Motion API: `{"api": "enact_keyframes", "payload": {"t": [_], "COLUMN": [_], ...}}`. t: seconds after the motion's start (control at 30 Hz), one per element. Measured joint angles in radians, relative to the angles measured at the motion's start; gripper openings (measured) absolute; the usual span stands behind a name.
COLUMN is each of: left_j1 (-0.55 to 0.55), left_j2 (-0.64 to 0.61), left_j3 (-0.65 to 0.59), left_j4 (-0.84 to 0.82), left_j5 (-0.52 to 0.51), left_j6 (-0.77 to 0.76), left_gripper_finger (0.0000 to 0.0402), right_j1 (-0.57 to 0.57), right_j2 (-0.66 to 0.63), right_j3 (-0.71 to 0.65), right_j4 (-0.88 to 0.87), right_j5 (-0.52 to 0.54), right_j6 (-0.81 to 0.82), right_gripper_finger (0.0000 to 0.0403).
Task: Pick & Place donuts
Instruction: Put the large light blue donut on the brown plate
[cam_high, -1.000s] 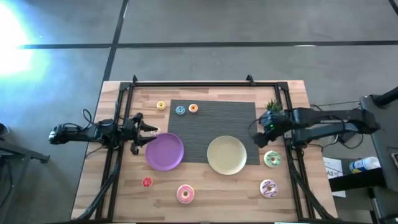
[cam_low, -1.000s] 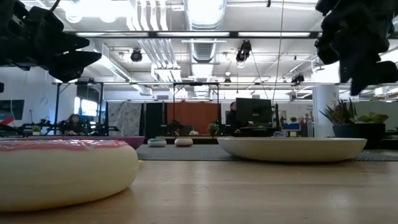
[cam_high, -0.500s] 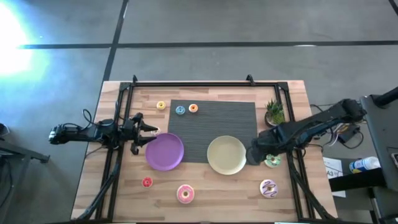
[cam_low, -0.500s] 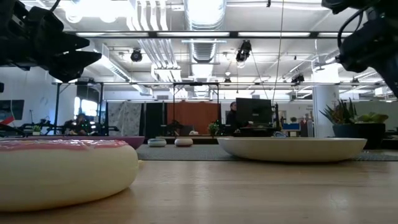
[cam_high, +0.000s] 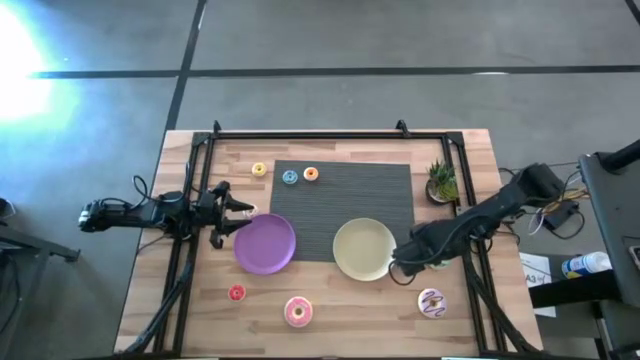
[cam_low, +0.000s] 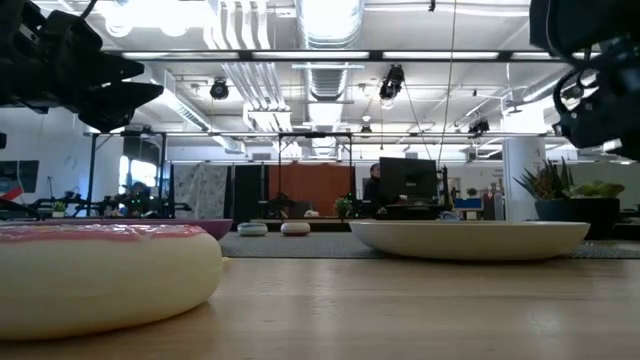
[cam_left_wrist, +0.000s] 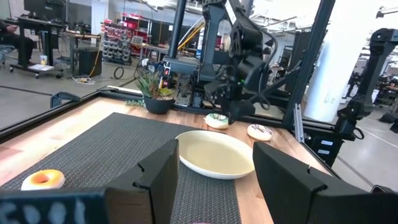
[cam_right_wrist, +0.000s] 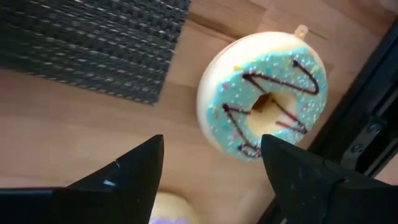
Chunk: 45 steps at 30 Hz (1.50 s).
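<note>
The green-iced donut (cam_right_wrist: 264, 102) lies flat on the wood beside the dark mat. My right gripper (cam_right_wrist: 211, 144) hovers over it, open and touching nothing; in the high view this gripper (cam_high: 404, 260) is at the pale-yellow plate's (cam_high: 364, 249) right rim. The white streaked donut (cam_high: 432, 302) and the pink donut (cam_high: 297, 312) lie near the front edge, and a red donut (cam_high: 236, 293) lies at the front left. Yellow (cam_high: 259, 169), blue (cam_high: 290, 177) and orange (cam_high: 311, 174) donuts lie at the back. My left gripper (cam_high: 238, 213) waits open by the purple plate (cam_high: 265, 243).
A dark ribbed mat (cam_high: 340, 190) covers the table's middle. A small potted plant (cam_high: 441, 182) stands at the back right. A black frame rail (cam_high: 470, 250) runs along the right side close to the green donut, and another (cam_high: 185, 250) runs along the left.
My right gripper has swung from near the plant toward the table's near edge and a little to the left, coming over the green donut. The donuts and plates have not moved.
</note>
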<state>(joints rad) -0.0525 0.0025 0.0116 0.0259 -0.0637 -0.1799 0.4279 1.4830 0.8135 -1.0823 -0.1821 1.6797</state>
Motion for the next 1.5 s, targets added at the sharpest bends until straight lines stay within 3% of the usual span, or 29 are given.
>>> {"api": "enact_keyframes", "payload": {"t": [0.37,0.6,0.83,0.97,1.27,1.37,1.5], "left_j1": [0.0,0.0,-0.001,-0.001,-0.001,-0.001,-0.001], "left_j2": [0.0,0.0,0.01,0.013,0.015,0.015,0.017], "left_j3": [0.0,0.0,0.0,0.0,0.0,0.0,0.0], "left_j4": [0.0,0.0,0.0,0.001,0.0,0.0,0.0], "left_j5": [0.0,-0.001,-0.001,-0.001,-0.001,-0.001,-0.001], "left_j6": [0.0,0.0,0.0,0.0,0.0,0.0,0.0], "left_gripper_finger": [0.018,0.018,0.018,0.018,0.018,0.018,0.018], "right_j1": [0.0,0.0,0.0,0.003,-0.015,-0.052,-0.115], "right_j2": [0.071,0.051,0.019,0.003,0.022,0.069,0.173], "right_j3": [-0.045,-0.102,-0.118,-0.093,0.183,0.26,0.331], "right_j4": [0.059,0.086,0.139,0.152,0.145,0.176,0.22], "right_j5": [0.028,0.027,0.059,0.145,0.394,0.375,0.257], "right_j6": [-0.071,-0.119,-0.203,-0.246,-0.711,-0.869,-0.997], "right_gripper_finger": [0.023,0.0197,0.0101,0.0031,0.0017,0.0016,0.0016]}}
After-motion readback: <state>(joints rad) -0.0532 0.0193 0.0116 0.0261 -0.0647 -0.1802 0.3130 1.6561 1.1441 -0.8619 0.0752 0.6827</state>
